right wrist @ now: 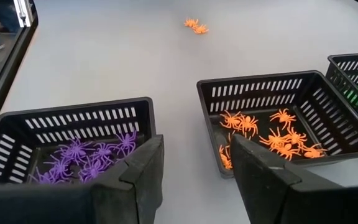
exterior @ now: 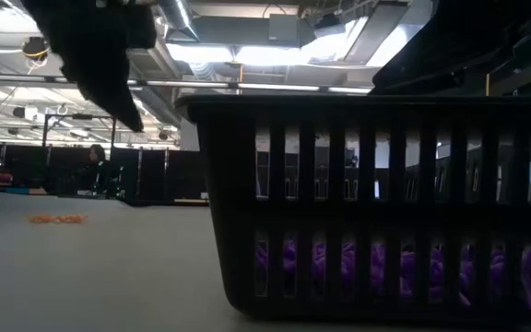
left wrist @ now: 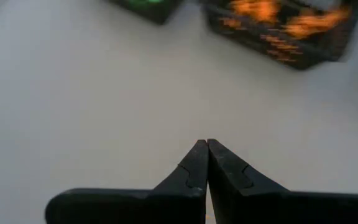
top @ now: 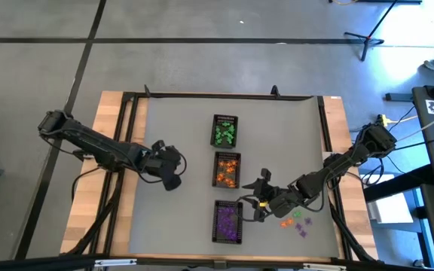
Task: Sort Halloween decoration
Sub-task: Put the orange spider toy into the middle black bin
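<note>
Three black mesh trays stand in a row down the table's middle. The far one [top: 225, 131] holds green trinkets, the middle one [top: 227, 169] orange ones, the near one [top: 228, 222] purple ones. Loose orange, green and purple trinkets [top: 296, 220] lie beside my right arm. A few orange ones [right wrist: 196, 26] lie on the mat left of the trays. My left gripper [top: 173, 179] hangs shut above the mat left of the orange tray; its tips [left wrist: 207, 148] show nothing between them. My right gripper [right wrist: 194, 168] stands open, pointing between the purple tray [right wrist: 73, 149] and the orange tray [right wrist: 272, 130].
The grey mat [top: 172, 226] lies bare along the far side. A black frame [top: 224, 96] edges the table. In the low view the purple tray's wall [exterior: 376, 212] fills the foreground.
</note>
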Controlling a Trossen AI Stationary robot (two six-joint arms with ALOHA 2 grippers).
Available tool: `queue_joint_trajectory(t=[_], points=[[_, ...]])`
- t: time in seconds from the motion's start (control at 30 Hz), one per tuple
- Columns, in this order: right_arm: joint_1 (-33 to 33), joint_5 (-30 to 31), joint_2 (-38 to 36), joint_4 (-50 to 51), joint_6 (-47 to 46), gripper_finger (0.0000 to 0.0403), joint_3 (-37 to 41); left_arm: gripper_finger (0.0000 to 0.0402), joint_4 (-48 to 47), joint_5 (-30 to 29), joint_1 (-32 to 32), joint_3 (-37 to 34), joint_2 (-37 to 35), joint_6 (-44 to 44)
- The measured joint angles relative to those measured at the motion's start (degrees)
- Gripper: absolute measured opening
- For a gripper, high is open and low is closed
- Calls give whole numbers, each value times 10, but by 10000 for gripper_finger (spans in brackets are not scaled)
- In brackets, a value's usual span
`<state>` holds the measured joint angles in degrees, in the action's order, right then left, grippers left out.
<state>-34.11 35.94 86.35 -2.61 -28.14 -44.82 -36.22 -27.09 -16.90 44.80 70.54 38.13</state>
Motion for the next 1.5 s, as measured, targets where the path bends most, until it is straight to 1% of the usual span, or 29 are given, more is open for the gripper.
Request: queue_joint_trajectory(t=[0.1,0.2,0.3,0.43,0.63,0.73,0.8,0.87,0.93,1.03,1.13,1.17,1.33,1.5], points=[[0,-7,0,1,-1,182,0,0,-3,47,-1,2,0,-9],[0,-10,0,1,-1,182,0,7,-4,74,-1,-21,12,-1],[0,-10,0,1,-1,182,0,29,-4,97,-1,-51,32,8],[0,-10,0,1,-1,182,0,73,0,117,-1,-83,69,18],[0,-4,0,1,-1,182,0,138,36,117,-1,-101,119,20],[0,-4,0,0,-1,182,0,157,39,110,-2,-99,141,20],[0,-4,0,-1,-1,182,0,159,44,97,-2,-99,149,27],[0,-5,0,-2,-1,182,0,152,46,89,-3,-99,151,34],[0,-5,0,-1,-1,182,0,133,48,88,-2,-99,152,35],[0,-5,0,-1,-1,182,0,85,50,87,-2,-99,153,34],[0,-5,0,-1,-1,182,0,26,48,77,-2,-98,154,34],[0,-5,0,-1,-1,182,0,14,44,75,-3,-95,155,33],[0,-5,0,-1,-1,182,0,3,17,53,-12,-54,161,-1],[0,-5,0,-1,-1,182,0,1,12,33,-19,22,159,-40]])
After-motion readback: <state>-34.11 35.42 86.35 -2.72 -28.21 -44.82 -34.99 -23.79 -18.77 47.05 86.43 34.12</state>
